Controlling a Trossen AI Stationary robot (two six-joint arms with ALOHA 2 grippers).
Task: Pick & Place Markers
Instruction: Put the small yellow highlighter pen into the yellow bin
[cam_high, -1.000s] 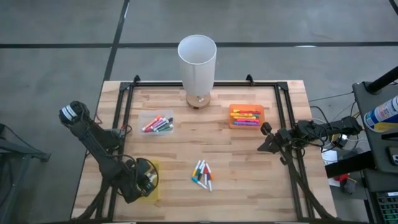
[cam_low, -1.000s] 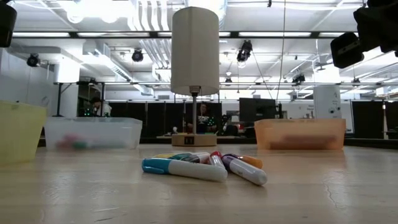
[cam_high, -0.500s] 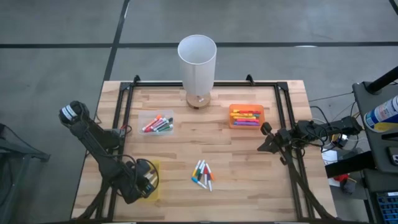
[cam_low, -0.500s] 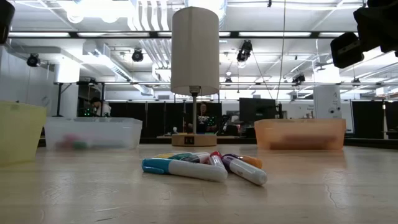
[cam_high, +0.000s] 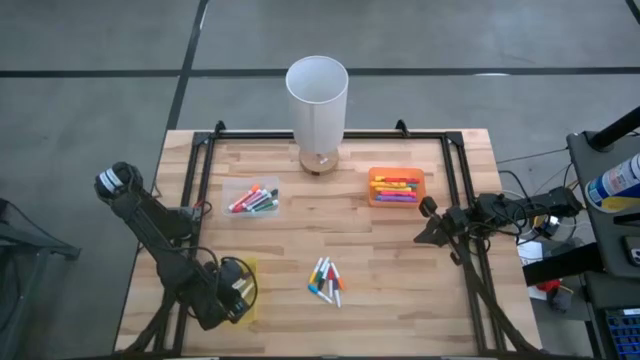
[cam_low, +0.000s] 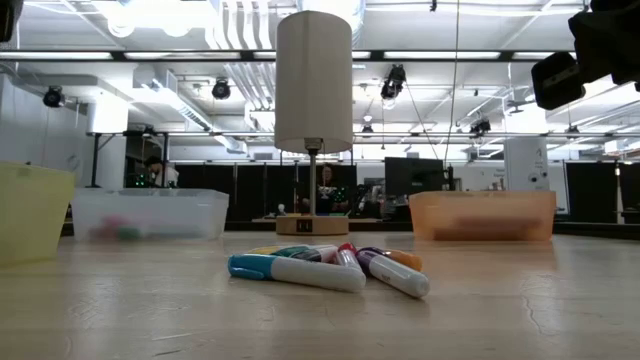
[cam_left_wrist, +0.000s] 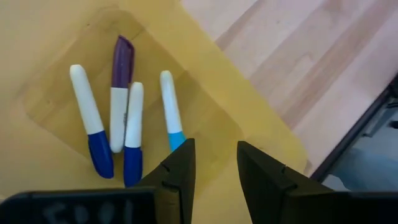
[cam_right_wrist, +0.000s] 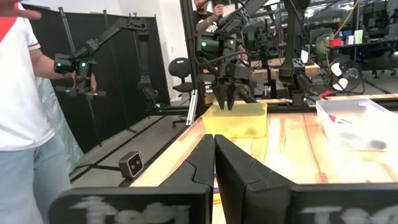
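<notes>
A loose pile of markers (cam_high: 326, 281) (cam_low: 330, 268) lies flat on the wooden table, near its front middle. Several more markers (cam_left_wrist: 118, 118), blue, purple and light blue, lie on the floor of the yellow tray (cam_left_wrist: 205, 112) (cam_high: 248, 266) at the front left. My left gripper (cam_high: 232, 293) (cam_left_wrist: 214, 149) hovers open and empty above that tray, pointing down. My right gripper (cam_high: 425, 222) (cam_right_wrist: 214, 140) waits shut at the table's right edge, holding nothing.
A clear tray (cam_high: 252, 199) with red and green markers sits left of centre. An orange tray (cam_high: 396, 186) with markers sits right of centre. A white lamp (cam_high: 317, 100) stands at the far middle. A black frame (cam_high: 200, 180) runs along the table's sides. A person (cam_right_wrist: 25, 112) stands beyond the table.
My left gripper has risen above the yellow tray: in the low view its dark shape has drawn up almost out of the top left corner. The markers and trays have stayed where they were.
</notes>
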